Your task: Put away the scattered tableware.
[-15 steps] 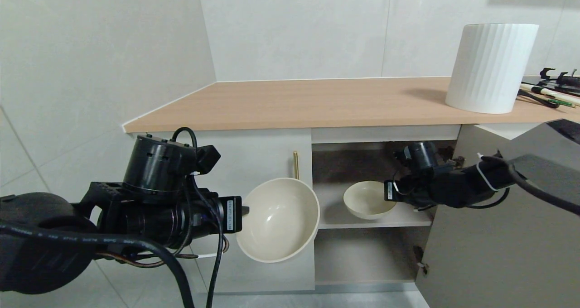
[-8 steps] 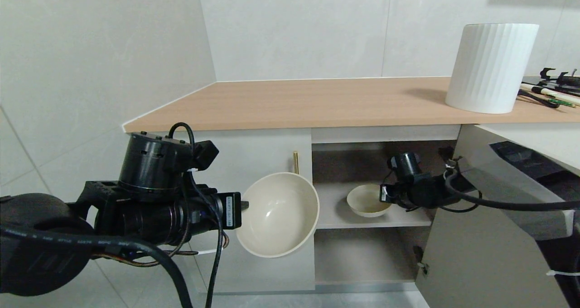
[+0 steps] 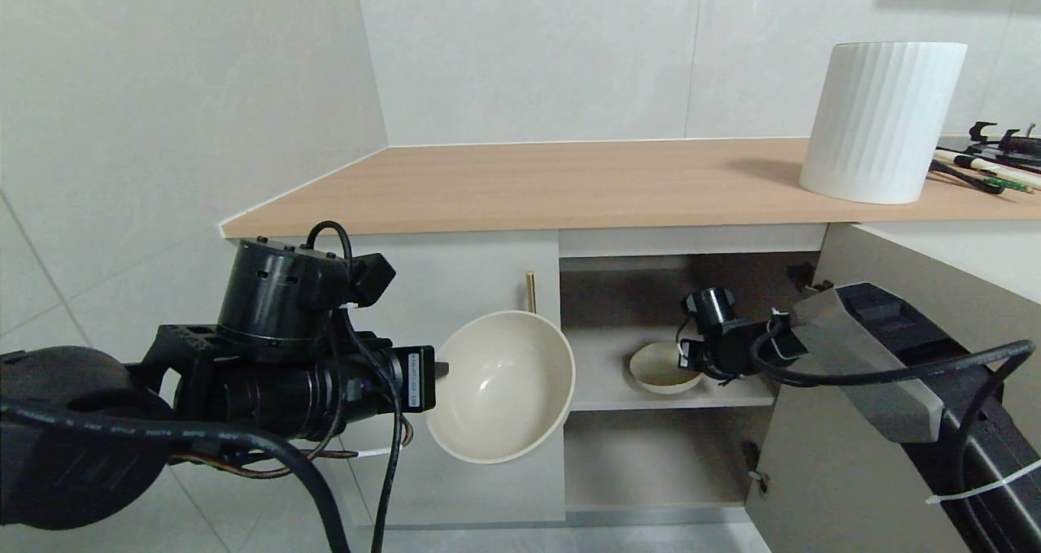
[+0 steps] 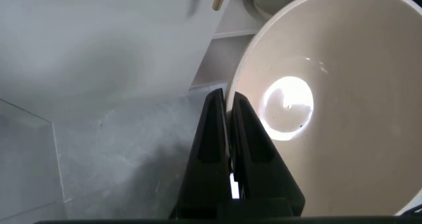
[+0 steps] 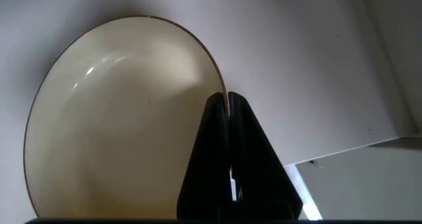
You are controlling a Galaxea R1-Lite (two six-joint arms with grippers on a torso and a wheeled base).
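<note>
My left arm [image 3: 276, 390] stretched level in front of closed door of cabinet [image 3: 480, 276], wrist horizontal. My left gripper [image 3: 442, 370] pressed tight on rim of large bowl [image 3: 500, 386], bowl tipped on its side. My right arm [image 3: 862, 358] extended into cabinet's open half, over middle shelf. My right gripper [image 3: 681, 356] pinched rim of small bowl [image 3: 659, 370], fingers nearly together.

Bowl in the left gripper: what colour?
Plain cream; the bowl shows best in the head view.

Left gripper [image 4: 227, 109] seemingly clamps cream bowl [image 4: 330, 118] by rim.
</note>
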